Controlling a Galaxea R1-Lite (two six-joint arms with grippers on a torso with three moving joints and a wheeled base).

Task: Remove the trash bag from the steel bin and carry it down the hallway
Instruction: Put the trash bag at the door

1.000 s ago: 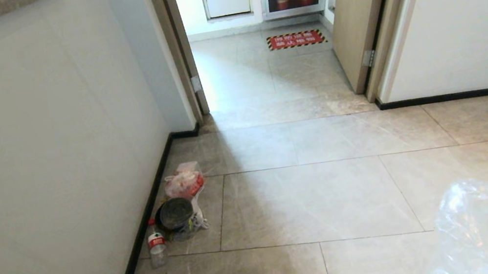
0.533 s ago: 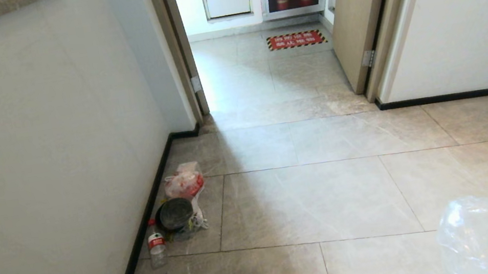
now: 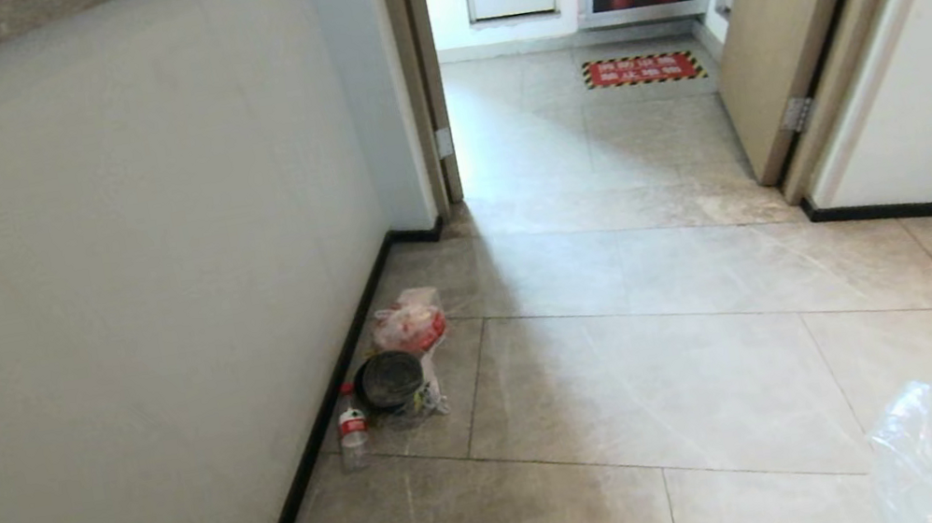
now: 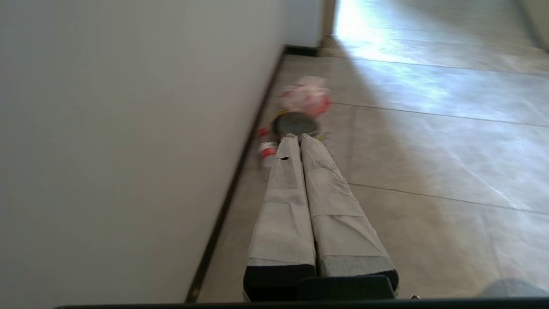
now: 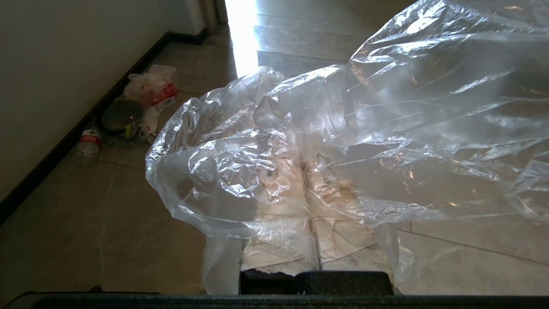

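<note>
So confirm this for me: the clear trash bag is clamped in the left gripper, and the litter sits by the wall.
Not quite: the trash bag is clamped in the right gripper, as the right wrist view shows. The litter does sit by the wall.

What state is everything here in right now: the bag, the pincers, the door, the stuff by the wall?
trash bag: out of any bin, crumpled, clamped in right pincer.
right pincer: shut on the bag.
left pincer: shut, empty.
plastic bottle: capped, on the floor by the wall.
door: open.
pink-white bag: bunched, on the floor.
</note>
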